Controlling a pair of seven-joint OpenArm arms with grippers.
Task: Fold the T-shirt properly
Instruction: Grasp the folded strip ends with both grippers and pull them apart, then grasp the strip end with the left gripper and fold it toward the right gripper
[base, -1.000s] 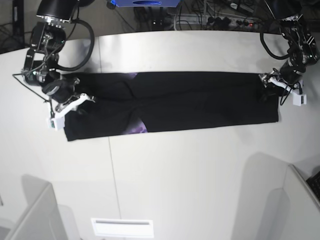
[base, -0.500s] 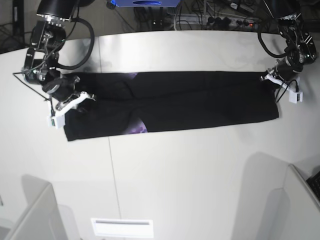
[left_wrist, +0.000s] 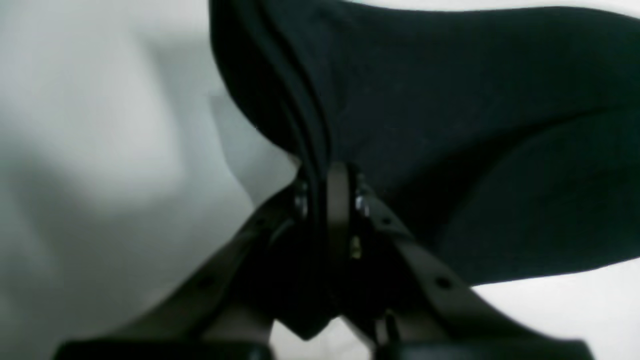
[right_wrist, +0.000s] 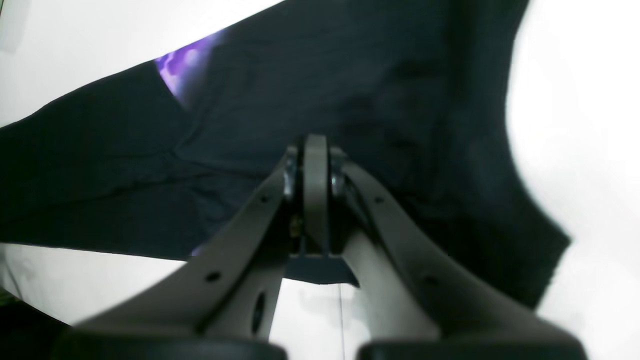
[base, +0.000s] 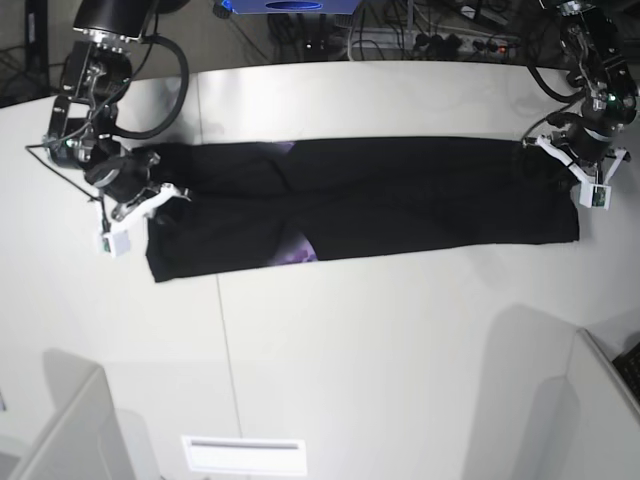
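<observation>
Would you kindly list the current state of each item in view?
T-shirt: folded into a long band, stretched flat on the table, purple print peeking out.
Left pincer: shut on the T-shirt's edge.
Right pincer: shut and empty above the T-shirt.

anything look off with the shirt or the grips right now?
Nothing stands out. The black cloth T-shirt lies as a long folded band on the white table, with the left pincer clamped on an end and the right pincer shut and empty.
</observation>
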